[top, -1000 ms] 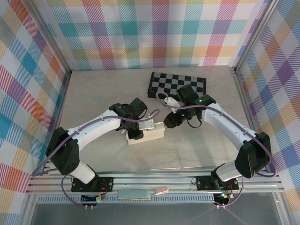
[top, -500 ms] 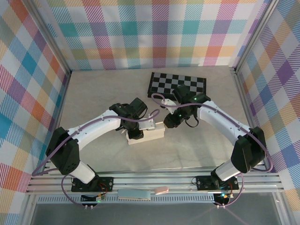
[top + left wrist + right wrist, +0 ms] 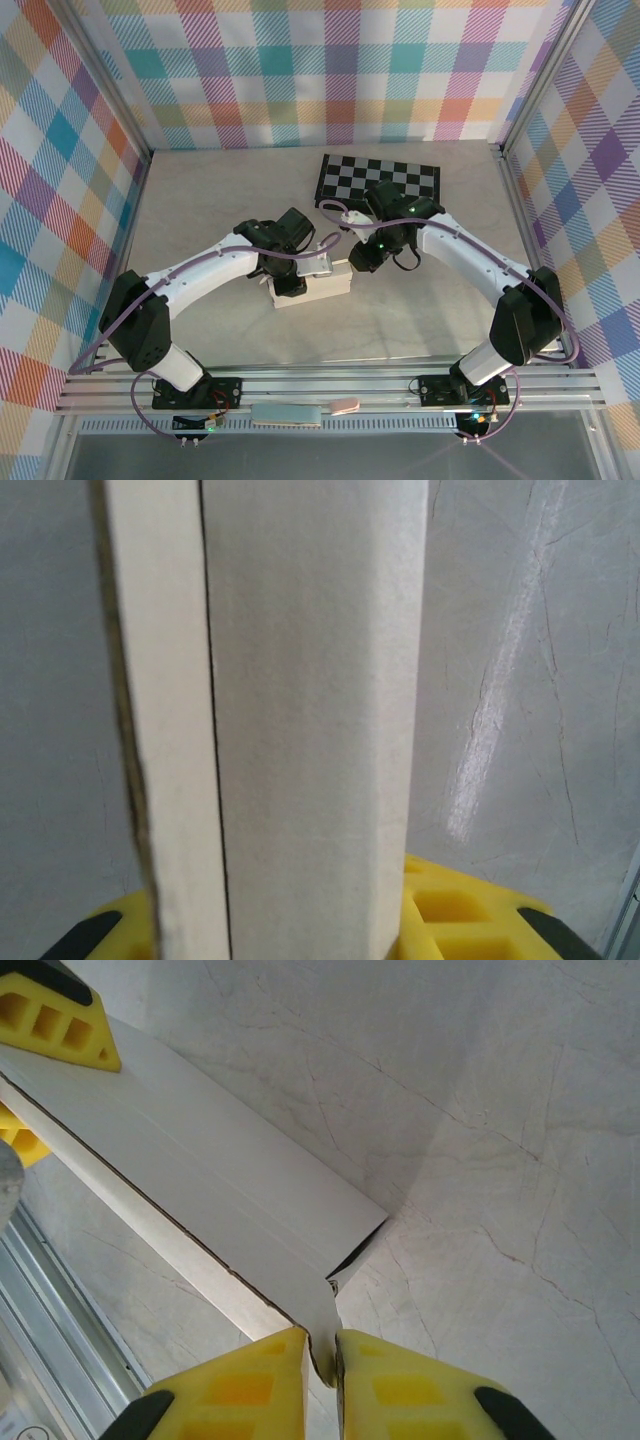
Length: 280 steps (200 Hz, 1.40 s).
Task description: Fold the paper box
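Pale table (image 3: 200, 200), centre: paper box (image 3: 320, 290) lies flat, long side running left-right. Left gripper (image 3: 288, 287) clamps its left end; right gripper (image 3: 321, 1345) pinches the right-end flap, fingers nearly together. Chessboard (image 3: 380, 178) lies beyond, far right.

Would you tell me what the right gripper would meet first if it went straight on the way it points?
The box: the right gripper pinches its near corner, so going on would likely press into the box itself, well before the left gripper at its far end.
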### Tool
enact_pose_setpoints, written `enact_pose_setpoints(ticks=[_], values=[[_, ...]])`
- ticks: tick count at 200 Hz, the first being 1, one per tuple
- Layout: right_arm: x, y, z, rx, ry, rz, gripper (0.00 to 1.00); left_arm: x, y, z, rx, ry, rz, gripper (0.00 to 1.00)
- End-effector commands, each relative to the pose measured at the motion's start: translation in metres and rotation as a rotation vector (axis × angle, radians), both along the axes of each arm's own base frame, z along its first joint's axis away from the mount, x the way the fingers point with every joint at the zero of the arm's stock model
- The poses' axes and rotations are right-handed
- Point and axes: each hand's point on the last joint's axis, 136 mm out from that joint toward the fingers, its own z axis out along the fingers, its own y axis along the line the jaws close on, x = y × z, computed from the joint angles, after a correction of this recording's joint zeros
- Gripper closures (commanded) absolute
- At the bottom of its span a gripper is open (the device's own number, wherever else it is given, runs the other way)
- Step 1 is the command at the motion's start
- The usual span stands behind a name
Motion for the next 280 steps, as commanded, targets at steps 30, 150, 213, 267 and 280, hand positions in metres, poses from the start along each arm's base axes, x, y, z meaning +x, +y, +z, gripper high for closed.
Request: enact_pose_setpoints(ticks=[30, 150, 213, 267, 280], values=[[-0.002, 0.0, 0.007, -0.023, -0.016, 0.007, 0.94, -0.001, 0.001, 0.0, 0.005, 0.032, -0.002, 0.71], [-0.004, 0.014, 0.016, 0.018, 0.149, -0.25, 1.0, 0.004, -0.005, 0.002, -0.012, 0.038, 0.044, 0.71], [0.0, 0.019, 0.013, 0.037, 0.166, -0.356, 1.0, 0.007, -0.007, 0.001, -0.018, 0.039, 0.06, 0.71], [-0.004, 0.014, 0.001, 0.026, 0.148, -0.398, 1.0, 0.009, -0.007, 0.0, -0.023, 0.04, 0.069, 0.71], [-0.005, 0.012, -0.004, 0.019, 0.138, -0.405, 1.0, 0.01, -0.007, 0.0, -0.027, 0.039, 0.077, 0.71]])
